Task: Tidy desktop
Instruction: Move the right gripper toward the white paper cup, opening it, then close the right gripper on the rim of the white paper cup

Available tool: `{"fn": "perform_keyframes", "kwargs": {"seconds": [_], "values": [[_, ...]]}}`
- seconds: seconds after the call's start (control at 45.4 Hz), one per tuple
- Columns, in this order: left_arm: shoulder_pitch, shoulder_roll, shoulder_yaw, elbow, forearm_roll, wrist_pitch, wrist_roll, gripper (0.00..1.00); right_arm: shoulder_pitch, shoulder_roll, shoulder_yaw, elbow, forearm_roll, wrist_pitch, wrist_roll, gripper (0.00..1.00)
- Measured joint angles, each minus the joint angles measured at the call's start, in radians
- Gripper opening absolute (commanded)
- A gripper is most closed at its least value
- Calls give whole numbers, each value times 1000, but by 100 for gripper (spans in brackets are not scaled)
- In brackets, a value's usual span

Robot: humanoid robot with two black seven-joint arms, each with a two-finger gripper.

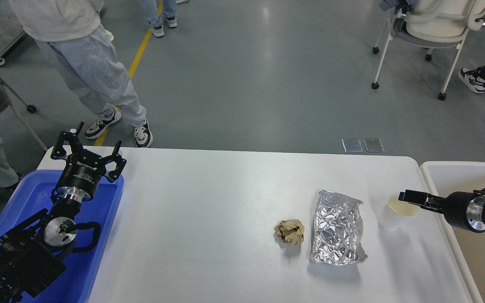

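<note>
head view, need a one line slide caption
Right gripper at paper cup rim; foil bag and crumpled paper on desktop.

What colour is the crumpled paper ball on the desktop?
The paper ball is light brown, like kraft paper; the head view shows it, left of the foil bag.

Bright, even overhead light; soft glare streaks the glossy grey floor [267, 63], and short soft shadows sit beneath the crumpled silver foil bag [337, 227]. Focus is sharp.
</note>
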Motion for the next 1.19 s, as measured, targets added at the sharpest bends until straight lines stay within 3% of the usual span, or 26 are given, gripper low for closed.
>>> {"fn": "perform_keyframes", "kwargs": {"seconds": [0.309, 0.705, 0.838, 1.19], "values": [[0, 0, 0, 0, 0, 0, 0, 100, 29, 72, -126, -88, -28, -54, 13, 95], [0, 0, 0, 0, 0, 0, 0, 100, 37, 120, -179, -160, -34, -98, 35, 18], [0, 0, 0, 0, 0, 0, 0, 100, 41, 124, -200, -168, -34, -102, 42, 1], [0, 0, 0, 0, 0, 0, 0, 100, 67, 126, -228, -187, -33, -106, 70, 0]]}}
